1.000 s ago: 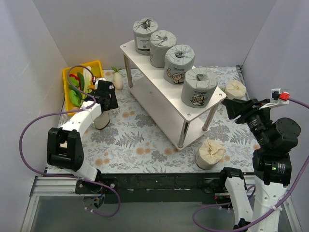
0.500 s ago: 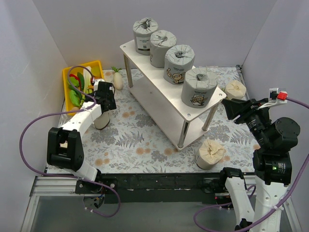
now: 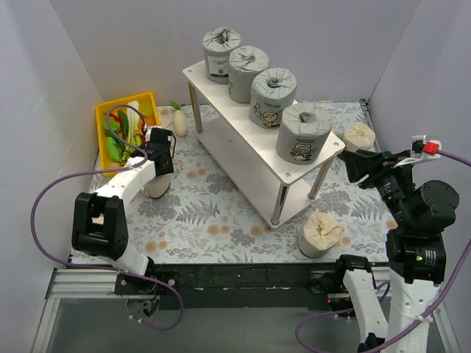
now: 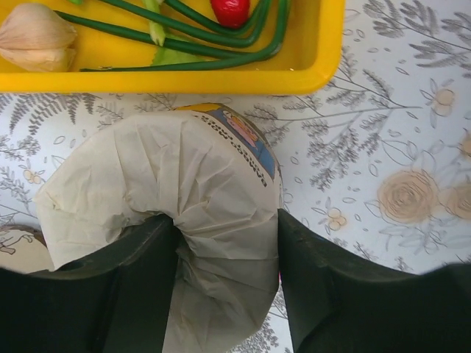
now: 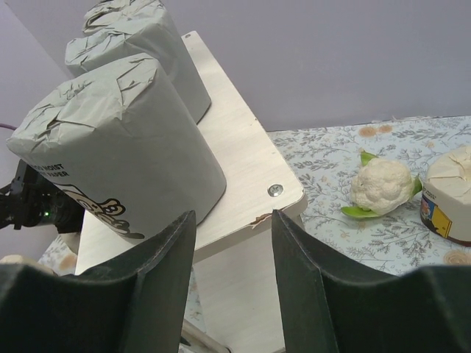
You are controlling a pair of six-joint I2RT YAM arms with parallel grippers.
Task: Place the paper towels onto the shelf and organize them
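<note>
— Where is the cream roll point(image 4: 184, 169) found?
— It is clamped in the left gripper point(image 4: 223, 224), on the table point(image 3: 221, 213) just beside the yellow bin point(image 4: 221, 81).
— And the right gripper point(image 5: 232, 220)?
— It is held apart and empty near the shelf point(image 5: 235, 169), where four grey rolls point(image 3: 273, 95) are lined up on top.

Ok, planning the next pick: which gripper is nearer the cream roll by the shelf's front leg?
Right. The right gripper hovers off the end of the shelf, just beyond that cream roll; the left gripper is over at the yellow bin, gripping another roll.
</note>
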